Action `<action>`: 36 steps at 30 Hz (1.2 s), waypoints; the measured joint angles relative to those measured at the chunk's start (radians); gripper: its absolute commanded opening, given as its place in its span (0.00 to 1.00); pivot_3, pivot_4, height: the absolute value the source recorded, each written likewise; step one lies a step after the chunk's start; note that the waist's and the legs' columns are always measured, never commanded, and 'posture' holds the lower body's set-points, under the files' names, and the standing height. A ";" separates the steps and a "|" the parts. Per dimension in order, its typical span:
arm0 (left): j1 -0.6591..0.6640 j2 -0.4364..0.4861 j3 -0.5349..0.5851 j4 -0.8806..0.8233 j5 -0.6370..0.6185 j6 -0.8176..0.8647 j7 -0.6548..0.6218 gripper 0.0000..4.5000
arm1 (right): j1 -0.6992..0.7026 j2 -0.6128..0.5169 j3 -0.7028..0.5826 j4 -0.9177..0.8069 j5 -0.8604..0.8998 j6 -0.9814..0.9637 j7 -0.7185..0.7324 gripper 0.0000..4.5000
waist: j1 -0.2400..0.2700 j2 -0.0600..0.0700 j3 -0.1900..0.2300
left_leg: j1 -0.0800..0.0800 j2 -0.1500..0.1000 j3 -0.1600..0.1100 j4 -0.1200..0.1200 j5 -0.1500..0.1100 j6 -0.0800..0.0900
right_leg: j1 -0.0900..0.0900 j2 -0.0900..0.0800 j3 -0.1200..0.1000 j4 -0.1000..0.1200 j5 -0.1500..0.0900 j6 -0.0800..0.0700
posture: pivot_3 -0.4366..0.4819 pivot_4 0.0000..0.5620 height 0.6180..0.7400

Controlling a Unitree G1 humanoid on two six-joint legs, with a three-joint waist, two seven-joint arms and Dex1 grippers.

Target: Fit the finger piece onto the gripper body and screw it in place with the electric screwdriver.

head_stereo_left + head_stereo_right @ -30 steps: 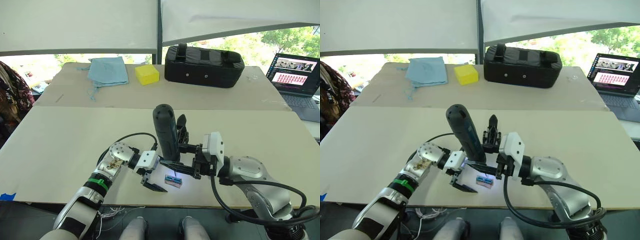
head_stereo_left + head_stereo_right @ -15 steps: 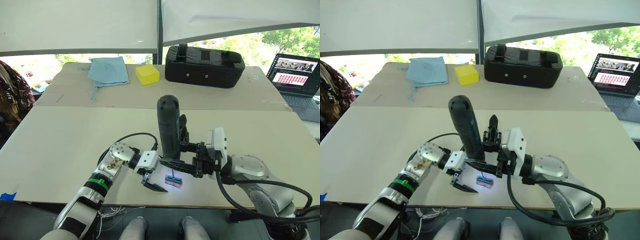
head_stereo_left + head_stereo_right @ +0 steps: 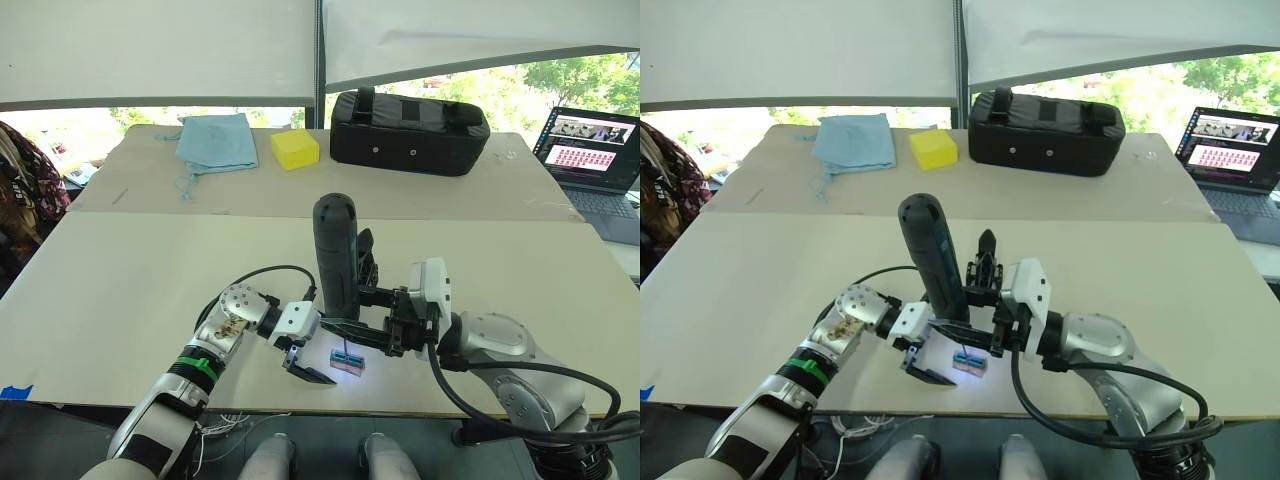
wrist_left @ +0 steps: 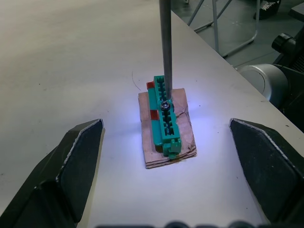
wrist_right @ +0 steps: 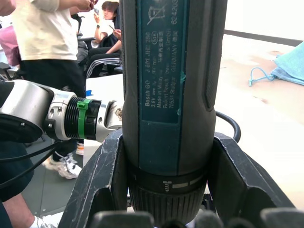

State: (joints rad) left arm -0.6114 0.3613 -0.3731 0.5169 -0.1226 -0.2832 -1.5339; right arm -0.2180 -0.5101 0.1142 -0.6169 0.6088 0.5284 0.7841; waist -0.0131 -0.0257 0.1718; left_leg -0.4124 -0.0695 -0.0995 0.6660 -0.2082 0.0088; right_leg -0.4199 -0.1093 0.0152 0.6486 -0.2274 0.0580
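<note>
The right gripper [image 3: 362, 322] reaches in from four o'clock, forearm bent across the surface [image 3: 120, 290], fingers clamped on the upright electric screwdriver [image 3: 336, 255]. Its thin bit [image 4: 165, 47] comes down onto a screw [image 4: 165, 105] in a green strip [image 4: 164, 118] on a brown block. The left gripper [image 3: 303, 362], arm extended from seven o'clock, holds its fingers [image 4: 78, 161] spread wide either side of that block. The gripper body [image 3: 983, 268] stands just left of the screwdriver.

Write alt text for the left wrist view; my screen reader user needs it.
A thin metal screwdriver bit stands on a screw in a small green plastic strip, which lies on a brown cardboard scrap on the pale table, lit bluish-white. The open left gripper has its black fingers on either side, touching neither.
</note>
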 measured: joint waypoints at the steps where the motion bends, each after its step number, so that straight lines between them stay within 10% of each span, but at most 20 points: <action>1: 0.000 0.000 0.000 -0.001 0.000 0.000 0.000 1.00 | 0.000 0.001 0.000 0.001 0.000 0.000 0.000 0.43 | 0.000 0.000 0.000 | 0.000 0.000 0.000 0.000 0.000 0.000 | 0.000 0.000 0.000 0.000 0.000 0.000 | 0.48 0.27 1.00; 36: 0.005 0.001 -0.002 -0.024 0.004 0.025 0.016 1.00 | -0.001 0.019 0.006 0.028 -0.035 -0.003 0.012 0.43 | 0.000 0.000 0.000 | 0.000 0.000 0.000 0.000 0.000 0.000 | 0.000 0.000 0.000 0.000 0.000 0.000 | 0.48 0.27 1.00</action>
State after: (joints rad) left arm -0.6059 0.3618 -0.3749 0.4926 -0.1190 -0.2585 -1.5184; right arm -0.2192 -0.4907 0.1197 -0.5886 0.5737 0.5253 0.7957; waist -0.0134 -0.0257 0.1718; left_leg -0.4125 -0.0696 -0.0994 0.6659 -0.2082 0.0088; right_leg -0.4201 -0.1093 0.0152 0.6486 -0.2274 0.0580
